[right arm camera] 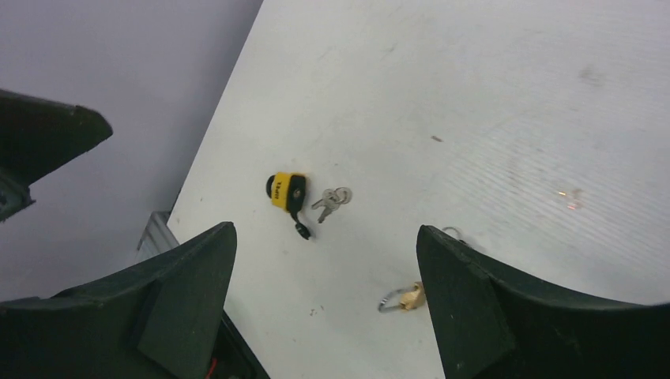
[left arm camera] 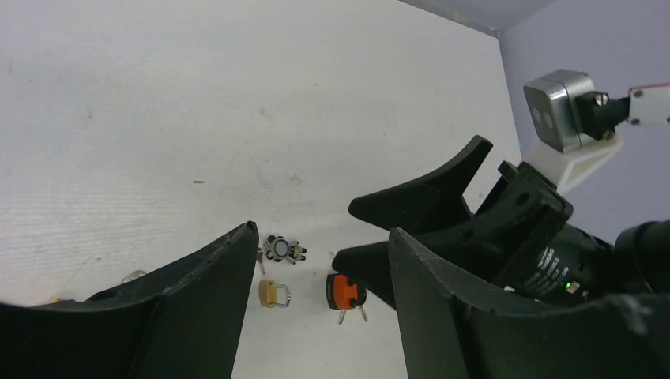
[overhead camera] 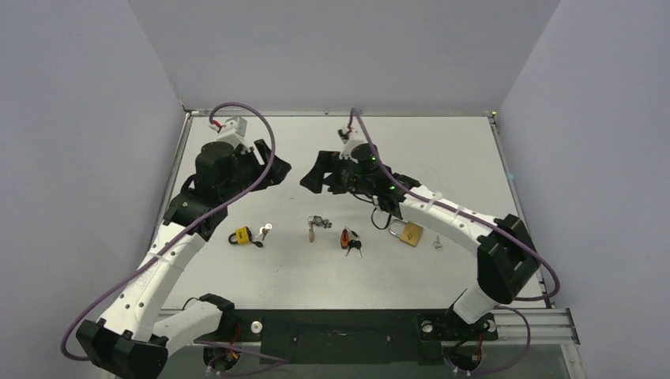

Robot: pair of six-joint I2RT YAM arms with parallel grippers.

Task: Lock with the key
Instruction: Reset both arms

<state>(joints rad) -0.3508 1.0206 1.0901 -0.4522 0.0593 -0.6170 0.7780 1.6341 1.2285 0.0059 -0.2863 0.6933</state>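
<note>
Left gripper (left arm camera: 322,229) and right gripper (right arm camera: 325,229) both stand spread, empty; you see a yellow padlock (right arm camera: 286,191), keys (right arm camera: 333,197) beside it, possibly linked.

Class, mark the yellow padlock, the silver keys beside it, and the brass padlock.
yellow padlock (right arm camera: 286,192), right wrist view, on its body.
silver keys (right arm camera: 330,200), right wrist view, on the key heads.
brass padlock (overhead camera: 411,234), top view, on its body.

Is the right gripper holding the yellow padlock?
No, the yellow padlock lies on the table, well clear of the open right gripper.
</note>
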